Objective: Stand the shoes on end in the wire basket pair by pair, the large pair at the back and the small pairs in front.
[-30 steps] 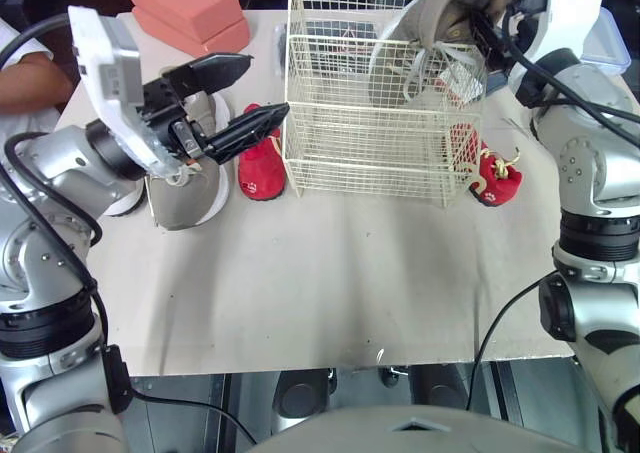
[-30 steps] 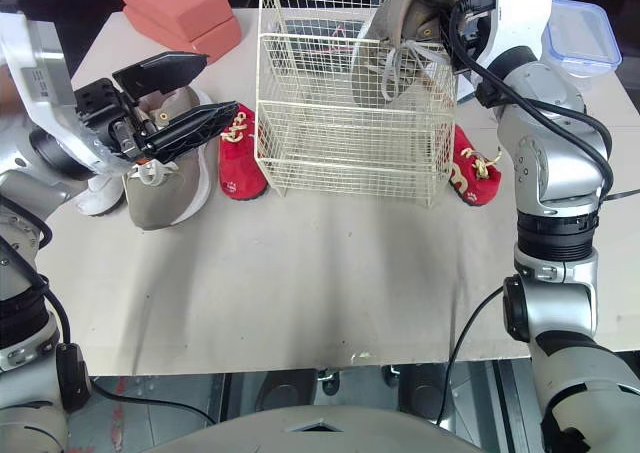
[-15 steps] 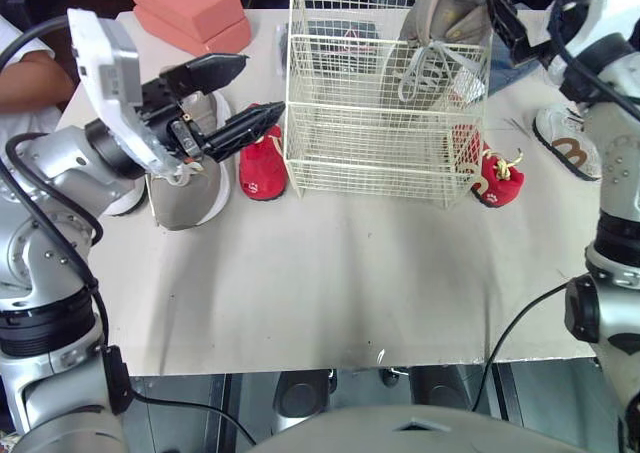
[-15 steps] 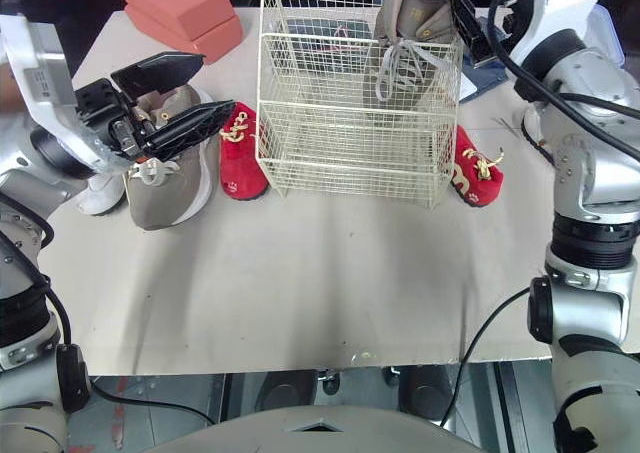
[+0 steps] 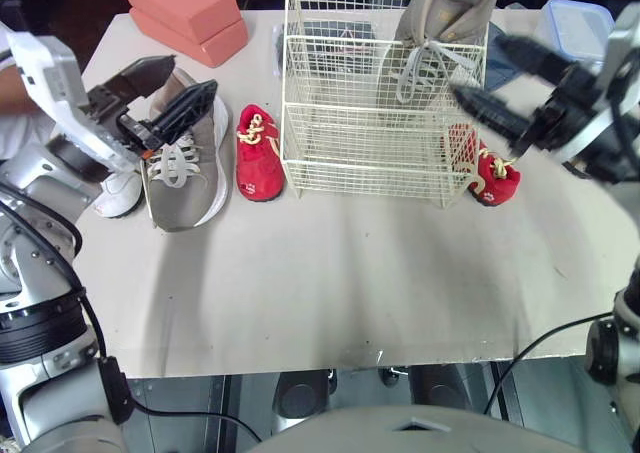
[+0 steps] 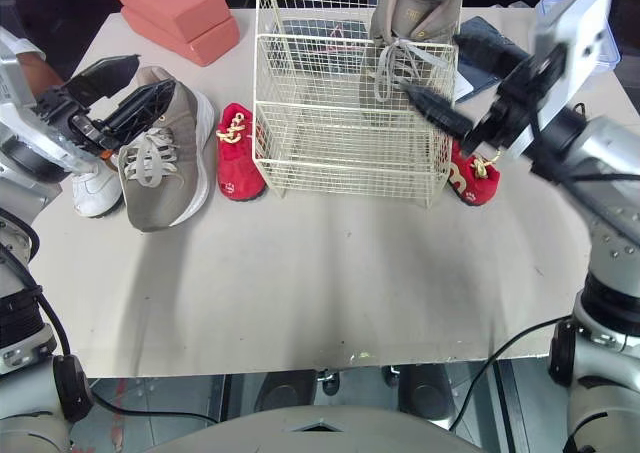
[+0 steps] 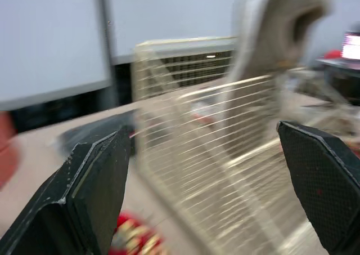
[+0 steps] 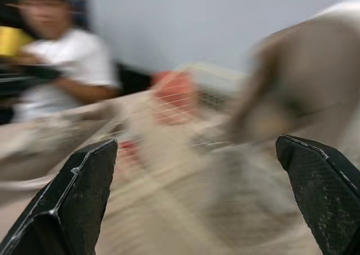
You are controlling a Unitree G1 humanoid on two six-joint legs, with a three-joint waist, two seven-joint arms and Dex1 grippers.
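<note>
The wire basket (image 5: 360,143) stands at the middle back of the counter (image 5: 350,273). One large grey sneaker, the standing sneaker (image 5: 445,13), is on end in the basket's right side, apparently in the rear section. It rises above the rim, and its laces hang down inside the wire. Its mate, the lying sneaker (image 5: 180,173), rests sole-down on the counter to the left of the basket. A small red shoe (image 5: 259,153) lies between it and the basket wall. A second red shoe (image 5: 495,178) lies just beside the basket's front right corner. A white shoe (image 5: 118,193) sits at the far left, partly hidden by the arm.

The left end effector (image 6: 155,73) hovers over the heel end of the lying sneaker, its fingers spread wide and holding nothing. The right end effector (image 6: 432,63) hangs at the basket's right side near the standing sneaker, also wide open and empty.

Two red-orange blocks (image 5: 185,13) are stacked at the back left, and a clear lidded container (image 5: 578,28) sits at the back right. A person in a white shirt (image 8: 73,69) shows in the right wrist view.
</note>
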